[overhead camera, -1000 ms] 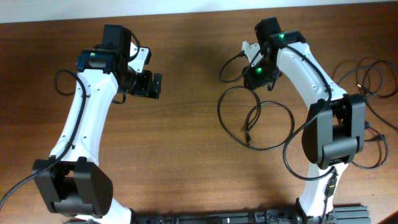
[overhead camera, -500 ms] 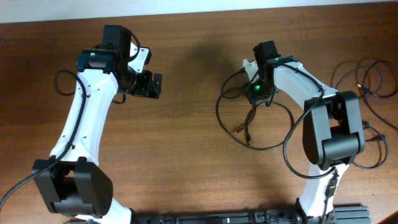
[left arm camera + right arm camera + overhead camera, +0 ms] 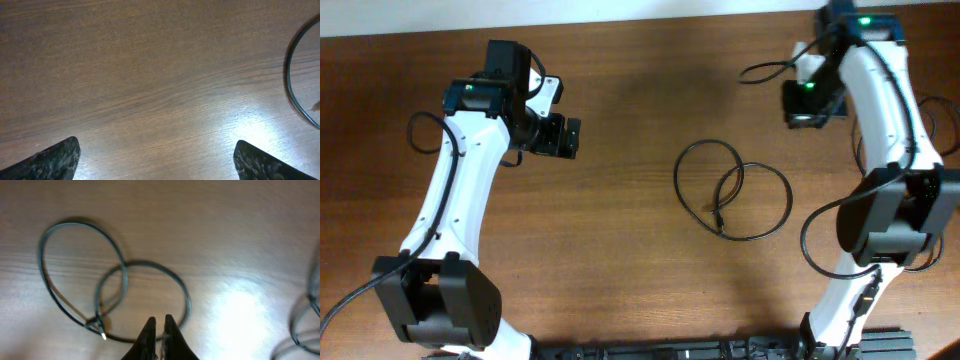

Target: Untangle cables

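Note:
A thin black cable (image 3: 710, 143) lies in two overlapping loops on the wooden table right of centre, with a small plug end (image 3: 719, 218). It shows in the right wrist view (image 3: 124, 269) ahead of and below my right gripper (image 3: 159, 322). That gripper's fingers are pressed nearly together, and it hangs high above the table at the back right (image 3: 800, 108). I cannot make out anything held in it. My left gripper (image 3: 568, 138) is open and empty at the left, far from the loops. Its fingertips (image 3: 55, 157) frame bare wood, and a cable arc (image 3: 292, 85) shows at the right edge.
More black cables (image 3: 948, 148) lie at the far right edge, partly behind the right arm, and are blurred in the right wrist view (image 3: 312, 305). A thicker wire (image 3: 765, 66) loops off the right wrist. The table's back edge runs just behind both arms.
My right gripper has risen from the looped cable and swung to the back right. The loops stay on the table, slightly reshaped. The left arm has not moved.

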`<state>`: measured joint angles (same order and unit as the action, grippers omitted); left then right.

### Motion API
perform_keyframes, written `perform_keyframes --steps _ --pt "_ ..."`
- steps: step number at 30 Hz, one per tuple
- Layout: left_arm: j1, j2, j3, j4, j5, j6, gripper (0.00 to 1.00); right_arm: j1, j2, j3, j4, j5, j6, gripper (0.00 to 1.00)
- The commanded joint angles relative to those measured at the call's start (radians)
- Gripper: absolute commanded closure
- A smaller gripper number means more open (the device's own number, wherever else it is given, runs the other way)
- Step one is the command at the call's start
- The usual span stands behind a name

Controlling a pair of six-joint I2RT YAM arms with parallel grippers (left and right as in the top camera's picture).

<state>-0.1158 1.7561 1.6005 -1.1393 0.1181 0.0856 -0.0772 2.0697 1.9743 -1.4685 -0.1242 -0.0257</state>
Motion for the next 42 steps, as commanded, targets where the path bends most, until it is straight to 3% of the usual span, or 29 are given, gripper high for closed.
perform_keyframes --steps 1,2,4,5,7,9,11,19,22,25,32,36,39,42 --pt "0.000 0.002 0.001 0.001 -0.003 -0.013 0.01 -0.035 -0.008 0.010 -0.090 -0.003 0.008 0.90" --pt "0.000 0.002 0.001 0.001 -0.003 -0.013 0.01 -0.035 -0.008 0.001 -0.099 -0.003 0.008 0.71" --pt "0.000 0.002 0.001 0.000 -0.003 -0.013 0.01 -0.034 -0.008 -0.029 -0.100 -0.059 0.007 0.07" --pt "0.000 0.002 0.001 0.001 -0.003 -0.013 0.01 -0.035 -0.008 -0.055 -0.098 -0.074 -0.012 0.02" --pt "0.000 0.002 0.001 0.000 -0.003 -0.013 0.01 -0.042 -0.008 -0.080 -0.114 -0.074 0.006 0.02" --pt "0.000 0.002 0.001 -0.002 -0.003 -0.013 0.01 -0.056 -0.008 -0.105 -0.156 -0.074 0.069 0.14" --pt "0.000 0.002 0.001 -0.003 -0.003 -0.013 0.01 -0.061 -0.015 -0.106 -0.192 -0.074 0.068 0.18" --pt "0.000 0.002 0.001 -0.002 -0.003 -0.013 0.01 -0.019 -0.220 -0.238 -0.114 -0.056 0.060 0.17" --pt "0.000 0.002 0.001 -0.002 -0.003 -0.013 0.01 0.119 -0.235 -0.326 -0.074 -0.068 -0.110 0.14" --pt "0.000 0.002 0.001 -0.003 -0.003 -0.013 0.01 0.277 -0.233 -0.436 0.063 -0.063 -0.154 0.06" --pt "0.000 0.002 0.001 -0.004 -0.003 -0.013 0.01 0.603 -0.230 -0.724 0.572 0.104 -0.154 0.06" --pt "0.000 0.002 0.001 -0.004 -0.003 -0.013 0.01 0.690 -0.229 -0.826 0.678 0.118 -0.154 0.07" --pt "0.000 0.002 0.001 -0.003 -0.003 -0.013 0.01 0.699 -0.229 -0.868 0.696 0.118 -0.150 0.12" --pt "0.000 0.002 0.001 -0.003 -0.003 -0.013 0.01 0.699 -0.229 -0.896 0.703 0.117 -0.149 0.34"
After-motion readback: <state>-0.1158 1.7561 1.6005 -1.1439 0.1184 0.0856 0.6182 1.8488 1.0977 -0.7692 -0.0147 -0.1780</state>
